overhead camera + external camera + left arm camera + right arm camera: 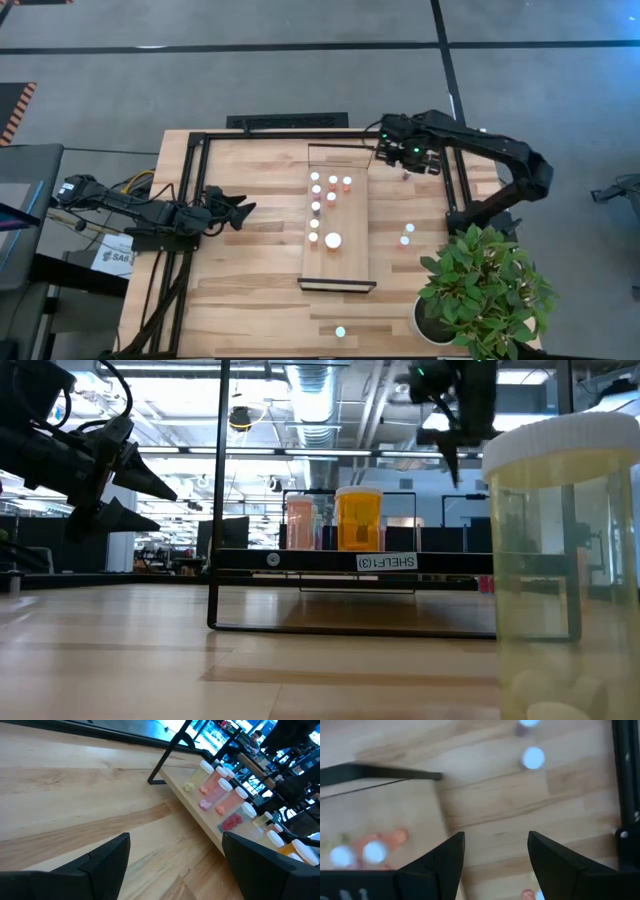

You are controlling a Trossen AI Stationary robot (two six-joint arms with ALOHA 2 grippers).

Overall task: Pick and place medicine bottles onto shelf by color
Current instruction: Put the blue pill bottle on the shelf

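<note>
Pale wood shelf (340,255) carries several bottles (318,200); more stand at its 3 o'clock. Right gripper (398,152), open and empty, hovers at the shelf's 1 o'clock, seemingly between picks; next it must descend on a loose bottle (405,240). Left gripper (235,212) waits open at 9.

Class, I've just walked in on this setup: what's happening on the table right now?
A two-armed robot is sorting medicine bottles onto a shelf lying on the table. Several bottles already stand on the shelf, including one with a larger cap. Others remain on the table, at least three to the shelf's right and one at the near edge. The right gripper hangs open and empty just right of the shelf's far right corner. The left gripper waits open, left of the shelf.
</note>
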